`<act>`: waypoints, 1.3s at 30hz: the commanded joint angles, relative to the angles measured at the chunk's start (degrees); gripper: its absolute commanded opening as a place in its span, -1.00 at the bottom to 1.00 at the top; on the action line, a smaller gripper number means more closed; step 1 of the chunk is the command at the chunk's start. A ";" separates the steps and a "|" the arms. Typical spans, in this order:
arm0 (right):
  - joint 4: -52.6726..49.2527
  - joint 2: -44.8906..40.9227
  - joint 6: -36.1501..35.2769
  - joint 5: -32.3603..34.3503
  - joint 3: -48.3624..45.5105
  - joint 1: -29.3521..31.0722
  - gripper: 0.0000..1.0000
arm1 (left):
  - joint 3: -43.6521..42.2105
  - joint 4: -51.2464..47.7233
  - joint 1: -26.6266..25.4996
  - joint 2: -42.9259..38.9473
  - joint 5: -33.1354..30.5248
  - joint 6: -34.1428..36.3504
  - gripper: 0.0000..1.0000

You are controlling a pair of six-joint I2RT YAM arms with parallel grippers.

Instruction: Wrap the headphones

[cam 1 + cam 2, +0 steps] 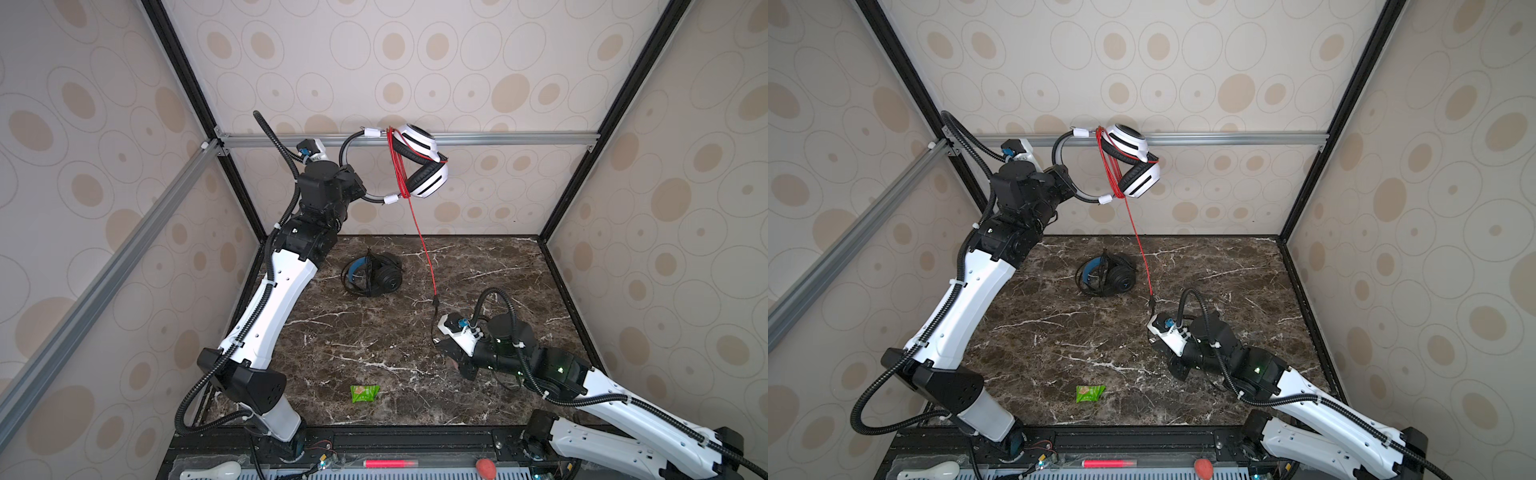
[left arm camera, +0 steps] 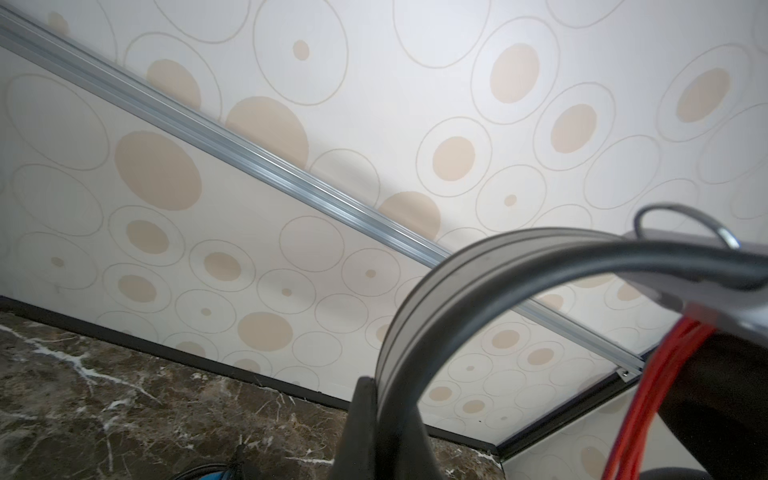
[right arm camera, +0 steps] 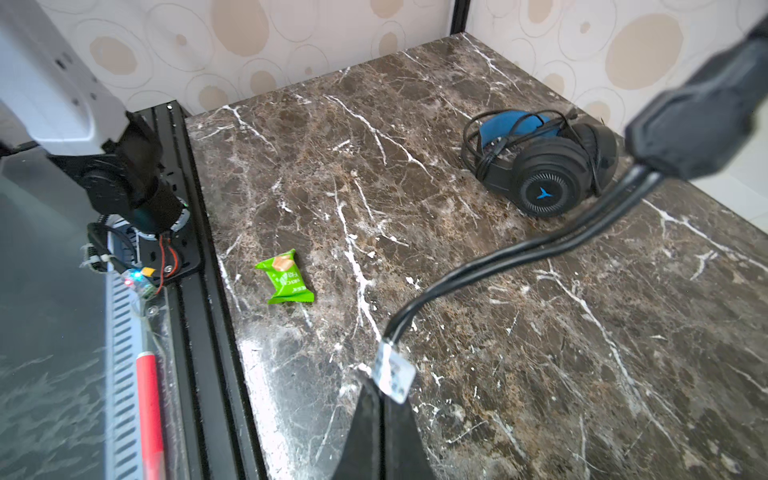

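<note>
The white headphones [image 1: 420, 142] [image 1: 1133, 143] with black cushions hang high near the back wall. My left gripper [image 1: 360, 193] [image 1: 1073, 192] [image 2: 386, 395] is shut on their grey headband [image 2: 457, 282]. Their red cable [image 1: 422, 241] [image 1: 1140, 245] [image 2: 648, 395] is looped several times round the headset, then runs taut down to my right gripper [image 1: 440, 343] [image 1: 1154, 340] [image 3: 382, 399]. That gripper is shut on the cable's black split end [image 3: 498, 257], just behind a white tag [image 3: 392, 374]. The black headphones [image 1: 372, 274] [image 1: 1106, 276] [image 3: 544, 166] lie on the table, cable bundled on them.
A green snack packet [image 1: 364, 392] [image 1: 1090, 392] [image 3: 286, 278] lies near the front of the marble table [image 1: 478, 266]. An aluminium rail [image 1: 519, 137] crosses the back wall right behind the lifted headset. A red pen [image 1: 390, 462] rests on the front ledge.
</note>
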 commanded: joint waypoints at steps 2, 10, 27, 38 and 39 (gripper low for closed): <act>-6.74 1.45 -3.40 3.22 6.58 4.06 -1.00 | 0.30 3.31 0.48 0.15 -6.00 2.49 -1.00; -12.26 7.13 -8.97 5.02 22.78 7.05 -1.00 | -7.41 3.86 0.36 -1.02 -10.36 11.52 -1.00; -20.80 26.84 -23.85 11.42 59.81 3.46 -1.00 | -27.04 2.59 -4.42 -10.19 -1.85 22.98 -1.00; -18.42 34.25 -18.83 8.04 68.40 -8.33 -1.00 | -36.65 -3.20 -6.75 -20.20 11.97 27.66 -1.00; -18.31 34.83 -18.82 7.87 69.07 -8.66 -1.00 | -36.88 -3.96 -6.89 -20.57 13.03 27.97 -1.00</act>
